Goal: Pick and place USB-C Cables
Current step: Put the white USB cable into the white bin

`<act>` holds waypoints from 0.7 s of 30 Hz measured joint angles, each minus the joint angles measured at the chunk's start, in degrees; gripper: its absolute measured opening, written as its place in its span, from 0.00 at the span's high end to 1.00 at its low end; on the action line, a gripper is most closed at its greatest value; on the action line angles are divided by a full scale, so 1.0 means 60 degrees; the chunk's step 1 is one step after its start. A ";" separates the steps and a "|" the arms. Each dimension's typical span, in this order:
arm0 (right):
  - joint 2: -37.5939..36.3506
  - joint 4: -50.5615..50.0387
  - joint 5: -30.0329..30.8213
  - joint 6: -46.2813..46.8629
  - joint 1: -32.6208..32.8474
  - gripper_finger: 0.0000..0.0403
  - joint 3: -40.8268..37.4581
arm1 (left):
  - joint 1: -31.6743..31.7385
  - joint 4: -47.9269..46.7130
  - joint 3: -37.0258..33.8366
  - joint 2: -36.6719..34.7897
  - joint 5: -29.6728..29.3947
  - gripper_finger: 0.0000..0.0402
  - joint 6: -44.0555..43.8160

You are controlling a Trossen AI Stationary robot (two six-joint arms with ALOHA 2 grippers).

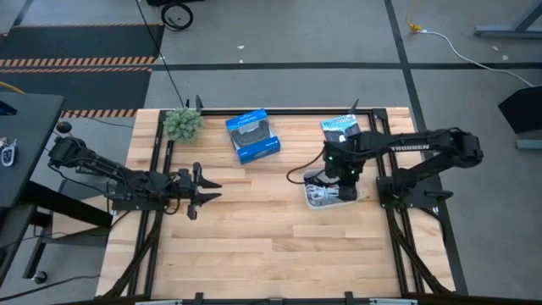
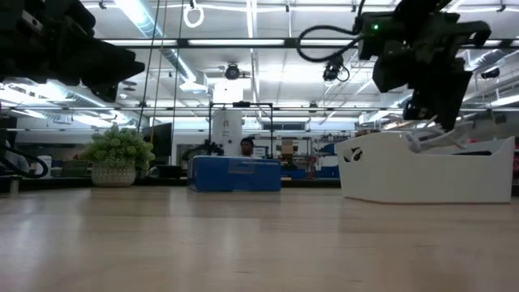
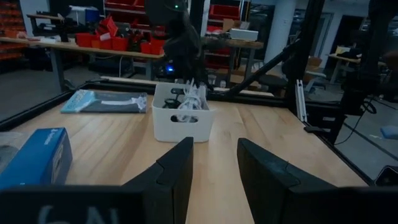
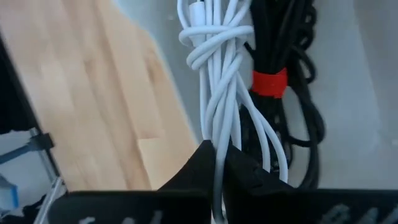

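Progress looks partial, as far as these views allow a judgement. Right tool hangs over the white bin, which sits on the tabletop toward three o'clock in the high view, and its fingers are clenched on the white cable, whose coiled bundle hangs from them into the bin. Just beside that bundle lies the black cable with a red band, already resting inside the bin, so at least one cable seems to be placed. In the left wrist view the white bundle shows rising above the bin rim under the right arm, so I judge it is either about to be dropped in or is being lifted out; the pictures alone cannot settle which. The pale blue-grey and the plain black cables I cannot make out anywhere, and no loose cable shows on the bare wood.

Left tool waits near nine o'clock, well apart from the bin, fingers released and holding nothing. The blue box and the flat packet lie toward twelve o'clock, apparently untouched, with a small plant at eleven
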 joint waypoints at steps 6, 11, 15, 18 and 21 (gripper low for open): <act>0.0454 0.0029 0.0164 -0.0004 -0.0390 0.84 -0.0004 | -0.0004 -0.0283 0.0000 0.0002 0.0003 0.67 -0.0081; 0.0774 -0.0207 0.0156 -0.0004 -0.0715 0.71 -0.0004 | -0.0004 -0.0330 0.0000 0.0002 0.0003 0.67 -0.0084; 0.0836 -0.0887 0.0184 0.0062 -0.1081 0.63 -0.0004 | -0.0004 -0.0335 -0.0004 0.0002 0.0003 0.67 -0.0082; 0.0714 -0.1225 0.0510 0.0111 -0.1279 0.62 -0.0004 | -0.0004 -0.0334 -0.0004 -0.0002 0.0003 0.67 -0.0084; 0.0625 -0.1363 0.1549 0.0394 -0.1368 0.62 -0.0004 | -0.0004 -0.0325 -0.0004 0.0002 0.0003 0.67 -0.0083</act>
